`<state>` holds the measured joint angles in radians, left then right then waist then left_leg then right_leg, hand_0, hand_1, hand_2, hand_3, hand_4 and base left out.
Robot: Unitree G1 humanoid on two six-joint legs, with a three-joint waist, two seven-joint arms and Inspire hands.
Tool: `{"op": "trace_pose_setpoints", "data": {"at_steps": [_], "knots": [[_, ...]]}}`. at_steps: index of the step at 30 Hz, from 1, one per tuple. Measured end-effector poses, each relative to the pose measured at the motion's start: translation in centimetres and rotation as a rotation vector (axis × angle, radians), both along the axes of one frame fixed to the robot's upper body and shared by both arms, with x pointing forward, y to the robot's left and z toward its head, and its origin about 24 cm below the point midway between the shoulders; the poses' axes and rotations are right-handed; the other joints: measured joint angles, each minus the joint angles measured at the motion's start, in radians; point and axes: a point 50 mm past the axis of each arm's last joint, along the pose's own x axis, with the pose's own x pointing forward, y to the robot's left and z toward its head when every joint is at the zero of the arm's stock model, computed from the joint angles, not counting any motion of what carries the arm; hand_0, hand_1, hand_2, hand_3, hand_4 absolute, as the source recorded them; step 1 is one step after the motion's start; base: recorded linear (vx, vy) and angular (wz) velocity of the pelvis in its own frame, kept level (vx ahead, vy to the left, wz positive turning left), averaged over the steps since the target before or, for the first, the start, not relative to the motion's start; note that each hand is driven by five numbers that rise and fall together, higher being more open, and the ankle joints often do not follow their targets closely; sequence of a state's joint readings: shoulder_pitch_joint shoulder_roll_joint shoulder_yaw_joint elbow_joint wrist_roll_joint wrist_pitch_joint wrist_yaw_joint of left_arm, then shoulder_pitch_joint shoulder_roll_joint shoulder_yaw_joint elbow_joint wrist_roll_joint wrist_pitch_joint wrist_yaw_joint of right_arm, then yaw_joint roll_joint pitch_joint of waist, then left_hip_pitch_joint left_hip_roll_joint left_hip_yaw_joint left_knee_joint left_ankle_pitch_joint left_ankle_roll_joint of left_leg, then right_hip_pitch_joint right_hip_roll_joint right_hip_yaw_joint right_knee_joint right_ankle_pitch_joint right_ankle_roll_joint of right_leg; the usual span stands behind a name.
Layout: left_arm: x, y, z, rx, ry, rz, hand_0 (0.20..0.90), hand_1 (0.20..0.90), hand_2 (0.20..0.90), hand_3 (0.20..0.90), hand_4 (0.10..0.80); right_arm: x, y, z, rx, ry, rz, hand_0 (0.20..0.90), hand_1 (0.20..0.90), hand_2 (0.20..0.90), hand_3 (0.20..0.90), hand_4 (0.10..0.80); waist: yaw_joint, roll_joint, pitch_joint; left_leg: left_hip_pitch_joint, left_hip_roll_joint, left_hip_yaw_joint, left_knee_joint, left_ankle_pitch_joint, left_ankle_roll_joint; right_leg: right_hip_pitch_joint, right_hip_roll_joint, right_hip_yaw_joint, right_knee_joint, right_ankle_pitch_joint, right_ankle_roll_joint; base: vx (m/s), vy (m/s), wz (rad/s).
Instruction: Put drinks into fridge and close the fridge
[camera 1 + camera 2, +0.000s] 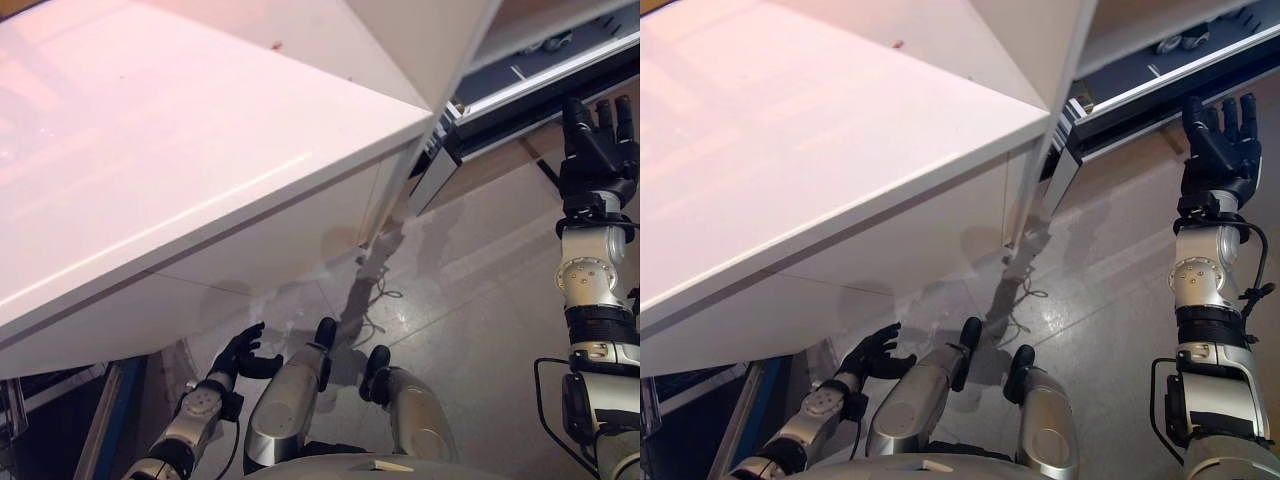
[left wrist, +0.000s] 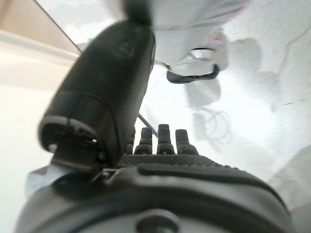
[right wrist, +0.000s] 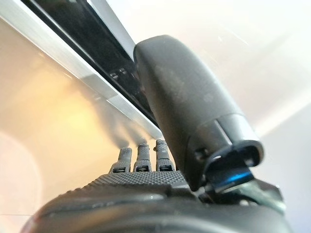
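Observation:
A big white counter takes up the upper left of the eye views. The fridge door point(image 1: 540, 95), with a silver frame and a dark inner strip, stands ajar at the upper right. My right hand point(image 1: 600, 140) is raised with straight fingers against the door's lower edge and holds nothing. In the right wrist view its fingers point(image 3: 141, 158) point at the silver and black door edge point(image 3: 92, 68). My left hand point(image 1: 243, 352) hangs low near the floor beside the counter's front, relaxed, open and empty. It also shows in the left wrist view point(image 2: 160, 141). I see no drink plainly.
Pale shiny floor tiles point(image 1: 480, 260) spread below the door and to the right. A blue upright edge point(image 1: 115, 410) stands at the lower left under the white body. A shiny brownish surface shows under the door.

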<state>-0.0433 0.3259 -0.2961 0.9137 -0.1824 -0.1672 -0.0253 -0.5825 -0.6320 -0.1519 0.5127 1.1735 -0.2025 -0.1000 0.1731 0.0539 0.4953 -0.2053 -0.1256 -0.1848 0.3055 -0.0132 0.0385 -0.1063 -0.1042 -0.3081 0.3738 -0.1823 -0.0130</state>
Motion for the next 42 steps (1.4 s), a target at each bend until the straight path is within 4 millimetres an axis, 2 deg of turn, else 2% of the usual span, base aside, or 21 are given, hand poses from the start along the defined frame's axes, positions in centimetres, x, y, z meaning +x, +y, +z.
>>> {"op": "trace_pose_setpoints", "data": {"at_steps": [3, 6, 10, 15, 18, 21, 25, 29, 32, 35, 37, 39, 42], "knots": [[-1.0, 0.6, -0.6, 0.034, 0.049, 0.0, 0.9, 0.9, 0.9, 0.9, 0.8, 1.0, 1.4, 1.0, -0.045, -0.002, 0.06, 0.9, 0.9, 0.9, 0.9, 0.8, 0.029, 0.0, -0.001, 0.028, -0.001, -0.017, -0.02, 0.001, -0.002, 0.036, 0.004, -0.012, -0.03, 0.0, 0.001, 0.089, -0.027, 0.14], [-2.4, 1.2, -1.1, 0.058, 0.092, 0.01, 0.9, 0.9, 0.9, 0.9, 0.8, 1.1, 1.3, -0.2, -0.012, 0.041, 0.035, 0.9, 0.9, 0.9, 0.9, 0.8, 0.032, -0.006, -0.004, 0.071, -0.003, -0.029, -0.037, -0.002, -0.007, 0.089, 0.012, -0.023, -0.06, 0.0, 0.002, 0.1, -0.063, 0.1], [-2.7, 1.8, -1.1, 0.072, 0.095, 0.023, 0.9, 0.9, 0.9, 0.9, 0.8, 1.1, 1.3, -0.6, -0.016, 0.072, 0.026, 0.9, 0.9, 0.9, 0.9, 0.8, 0.032, -0.017, -0.016, 0.081, 0.002, -0.036, -0.057, 0.002, -0.009, 0.099, 0.014, -0.027, -0.079, 0.002, -0.001, 0.044, -0.06, 0.04], [-4.0, 2.1, -1.5, 0.082, 0.13, 0.021, 0.9, 0.9, 0.9, 0.9, 0.8, 0.6, 1.3, -2.7, -0.069, 0.177, 0.027, 0.9, 0.9, 0.9, 0.9, 0.8, 0.033, -0.058, -0.099, 0.099, 0.008, -0.032, -0.091, 0.021, -0.006, 0.107, 0.022, -0.027, -0.114, 0.005, -0.001, -0.015, -0.06, 0.0], [-4.1, 2.1, -1.6, 0.091, 0.135, -0.004, 0.9, 0.9, 0.9, 0.9, 0.8, 0.6, 1.5, -2.8, -0.096, 0.182, 0.04, 0.9, 0.9, 0.9, 0.9, 0.8, 0.037, -0.067, -0.118, 0.128, 0.022, -0.002, -0.115, 0.021, -0.006, 0.13, 0.037, 0.0, -0.154, 0.021, -0.002, -0.068, -0.039, -0.25], [-4.8, 2.5, -1.7, 0.11, 0.156, -0.012, 0.9, 0.9, 0.9, 0.9, 0.8, 0.9, 2.6, -2.4, -0.15, 0.163, 0.095, 0.9, 0.9, 0.9, 0.9, 0.8, 0.028, -0.086, -0.162, 0.144, 0.039, 0.039, -0.148, 0.022, -0.006, 0.135, 0.054, 0.043, -0.201, 0.047, -0.002, -0.095, -0.02, -0.47], [-5.8, 3.3, -1.9, 0.144, 0.211, -0.012, 0.9, 0.9, 0.9, 0.9, 0.8, 0.9, 4.0, -3.8, -0.161, 0.193, 0.151, 0.9, 0.9, 0.9, 0.9, 0.8, -0.03, -0.113, -0.24, 0.188, 0.054, 0.099, -0.207, 0.025, -0.001, 0.155, 0.067, 0.105, -0.259, 0.072, 0.002, -0.043, -0.01, -0.43], [-6.0, 3.4, -2.0, 0.148, 0.244, -0.003, 0.9, 0.9, 0.9, 0.9, 0.8, -0.5, 4.1, -7.8, -0.163, 0.329, 0.175, 0.9, 0.9, 0.9, 0.9, 0.8, -0.09, -0.121, -0.312, 0.24, 0.063, 0.152, -0.276, 0.035, 0.006, 0.185, 0.076, 0.159, -0.326, 0.104, 0.01, -0.031, -0.012, -0.44], [-5.4, 2.9, -2.0, 0.125, 0.236, 0.009, 0.9, 0.9, 0.9, 0.9, 0.8, -2.4, 4.0, -11.7, -0.147, 0.459, 0.178, 0.9, 0.9, 0.9, 0.9, 0.8, -0.126, -0.118, -0.34, 0.272, 0.067, 0.182, -0.317, 0.044, 0.008, 0.209, 0.081, 0.188, -0.372, 0.128, 0.014, -0.015, -0.014, -0.33], [-4.3, 2.1, -1.9, 0.094, 0.212, 0.014, 0.9, 0.9, 0.9, 0.9, 0.8, -5.6, 3.4, -16.5, -0.14, 0.634, 0.167, 0.9, 0.9, 0.9, 0.9, 0.8, -0.157, -0.112, -0.357, 0.302, 0.07, 0.207, -0.353, 0.051, 0.007, 0.227, 0.085, 0.207, -0.406, 0.143, 0.014, -0.024, -0.025, -0.23], [-4.2, 1.7, -2.0, 0.082, 0.21, 0.015, 0.9, 0.9, 0.9, 0.9, 0.8, -7.4, 3.4, -19.1, -0.118, 0.73, 0.161, 0.9, 0.9, 0.9, 0.9, 0.8, -0.176, -0.108, -0.361, 0.317, 0.072, 0.212, -0.369, 0.052, 0.005, 0.244, 0.089, 0.218, -0.431, 0.154, 0.014, -0.018, -0.019, -0.19], [-4.2, 1.2, -2.1, 0.059, 0.219, 0.016, 0.9, 0.9, 0.9, 0.9, 0.8, -10.1, 3.5, -22.0, -0.107, 0.846, 0.155, 0.9, 0.9, 0.9, 0.9, 0.8, -0.192, -0.098, -0.367, 0.326, 0.075, 0.224, -0.386, 0.056, 0.003, 0.249, 0.092, 0.224, -0.446, 0.16, 0.012, -0.021, -0.017, -0.11], [-4.7, 0.8, -2.4, 0.038, 0.237, 0.022, 0.9, 0.9, 0.9, 0.9, 0.8, -12.9, 4.0, -24.8, -0.113, 0.982, 0.176, 0.9, 0.9, 0.9, 0.9, 0.8, -0.205, -0.088, -0.373, 0.335, 0.077, 0.234, -0.393, 0.056, 0.003, 0.253, 0.094, 0.235, -0.455, 0.162, 0.011, -0.017, -0.031, -0.11]]}}
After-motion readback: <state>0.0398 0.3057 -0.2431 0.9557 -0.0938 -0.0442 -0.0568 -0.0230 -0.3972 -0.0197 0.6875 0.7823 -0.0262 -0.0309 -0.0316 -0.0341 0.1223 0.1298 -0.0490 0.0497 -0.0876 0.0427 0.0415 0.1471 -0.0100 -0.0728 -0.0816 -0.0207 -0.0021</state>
